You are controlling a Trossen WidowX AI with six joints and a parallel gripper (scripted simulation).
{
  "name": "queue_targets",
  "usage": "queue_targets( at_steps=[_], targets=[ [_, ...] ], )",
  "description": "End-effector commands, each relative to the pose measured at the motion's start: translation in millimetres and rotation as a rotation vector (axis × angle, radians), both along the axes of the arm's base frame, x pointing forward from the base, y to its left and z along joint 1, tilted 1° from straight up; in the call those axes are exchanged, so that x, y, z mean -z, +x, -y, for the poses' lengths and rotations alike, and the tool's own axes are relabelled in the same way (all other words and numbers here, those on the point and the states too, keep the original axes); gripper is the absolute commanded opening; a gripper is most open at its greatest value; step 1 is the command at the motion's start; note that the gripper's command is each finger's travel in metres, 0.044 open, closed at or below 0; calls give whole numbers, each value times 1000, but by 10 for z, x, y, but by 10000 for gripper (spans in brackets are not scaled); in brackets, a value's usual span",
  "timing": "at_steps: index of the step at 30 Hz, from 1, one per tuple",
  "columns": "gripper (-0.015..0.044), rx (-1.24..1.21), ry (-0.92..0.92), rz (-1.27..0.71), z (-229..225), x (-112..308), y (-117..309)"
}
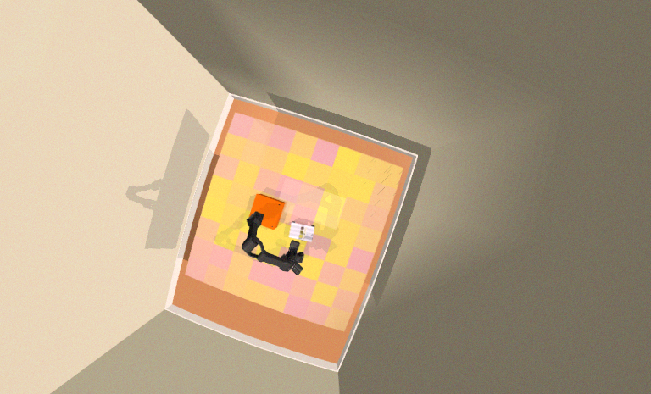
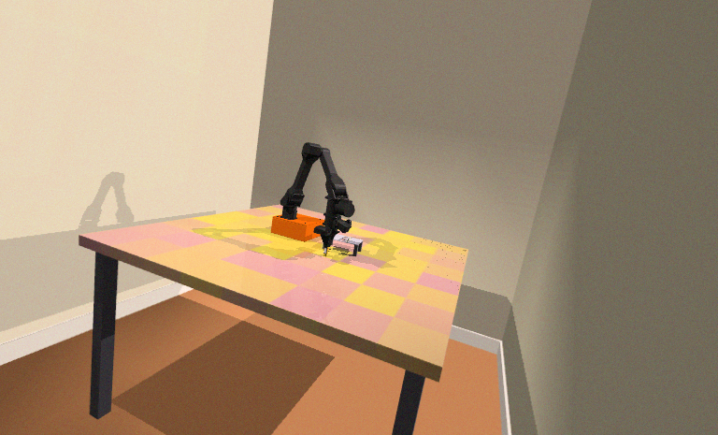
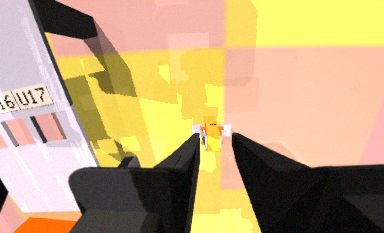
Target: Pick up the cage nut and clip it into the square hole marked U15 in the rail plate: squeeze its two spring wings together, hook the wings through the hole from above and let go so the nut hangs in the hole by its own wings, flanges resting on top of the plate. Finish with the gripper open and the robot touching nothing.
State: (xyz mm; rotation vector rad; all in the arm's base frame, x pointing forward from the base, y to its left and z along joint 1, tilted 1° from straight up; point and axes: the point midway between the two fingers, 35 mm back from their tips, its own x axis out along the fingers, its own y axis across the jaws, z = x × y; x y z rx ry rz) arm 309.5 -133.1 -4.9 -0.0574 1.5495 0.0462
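Note:
The cage nut (image 3: 213,139), a small orange-yellow body with pale flanges left and right, is low at the table in the wrist view. My gripper (image 3: 215,138) (image 2: 325,251) is partly open and points down over it, with a fingertip on either side in view; no contact can be made out. The rail plate (image 1: 294,230) (image 2: 344,240) (image 3: 60,165) is white, raised on dark legs, and lies left of the fingers in the wrist view. Its U17 label (image 3: 32,96) and part of the U16 label show above two square holes. The U15 hole is outside the wrist view.
An orange block (image 1: 273,208) (image 2: 288,227) (image 3: 45,227) stands under the arm's base, near the plate. A dark plate leg (image 3: 67,18) reaches beside the far end of the plate. The table (image 1: 307,269) (image 2: 360,297) has a pink and yellow checkered top.

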Motion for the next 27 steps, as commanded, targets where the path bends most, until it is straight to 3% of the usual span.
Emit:
queue_targets(
  at_steps=[1, 27],
  targets=[
    [120, 5, 6, -7, -14, 63, -21],
    [120, 5, 6, -7, -14, 93, -21]
  ],
)
